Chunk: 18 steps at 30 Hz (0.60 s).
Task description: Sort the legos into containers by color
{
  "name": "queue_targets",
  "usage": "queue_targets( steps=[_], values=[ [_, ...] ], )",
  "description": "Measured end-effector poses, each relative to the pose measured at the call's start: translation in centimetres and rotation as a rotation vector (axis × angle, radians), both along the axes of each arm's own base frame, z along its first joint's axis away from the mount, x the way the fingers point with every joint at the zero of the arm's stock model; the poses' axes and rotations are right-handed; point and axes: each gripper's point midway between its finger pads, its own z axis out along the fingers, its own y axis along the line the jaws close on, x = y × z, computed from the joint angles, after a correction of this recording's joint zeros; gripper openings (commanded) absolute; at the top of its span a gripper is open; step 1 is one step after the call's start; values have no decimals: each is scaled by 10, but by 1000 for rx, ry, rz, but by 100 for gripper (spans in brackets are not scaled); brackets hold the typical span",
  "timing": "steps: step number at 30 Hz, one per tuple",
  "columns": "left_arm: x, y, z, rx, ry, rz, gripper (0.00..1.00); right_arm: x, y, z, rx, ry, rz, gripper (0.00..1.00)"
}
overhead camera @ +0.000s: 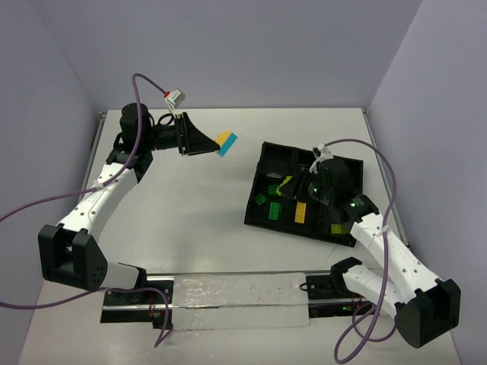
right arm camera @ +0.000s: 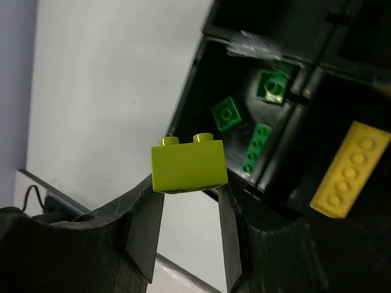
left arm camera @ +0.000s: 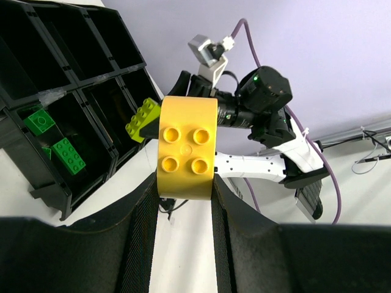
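Note:
My left gripper (overhead camera: 215, 143) is raised at the back left, shut on a yellow lego (left arm camera: 186, 146). In the top view a light blue piece (overhead camera: 229, 145) sits against that lego. My right gripper (overhead camera: 294, 185) hovers over the black tray (overhead camera: 268, 153), shut on a lime lego (right arm camera: 189, 165) that sticks out past its fingertips. Through the right wrist camera, three green legos (right arm camera: 227, 113) lie in one container below. A long yellow lego (right arm camera: 349, 177) lies in the container beside it.
The tray stands tilted at the right of the white table. A clear plastic strip (overhead camera: 236, 302) lies along the near edge between the arm bases. Purple cables (overhead camera: 144, 84) loop above both arms. Walls close in the table at the back and both sides.

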Motion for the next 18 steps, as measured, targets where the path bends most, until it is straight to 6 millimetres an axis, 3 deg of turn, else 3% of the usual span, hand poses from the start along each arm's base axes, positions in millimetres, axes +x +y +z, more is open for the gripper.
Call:
queue_targets(
  steps=[8, 18],
  values=[
    [1, 0, 0, -1, 3, 8, 0, -14, -23, -36, -59, 109, -76, 0],
    [2, 0, 1, -4, 0, 8, 0, -10, -32, -44, -84, 134, -120, 0]
  ],
)
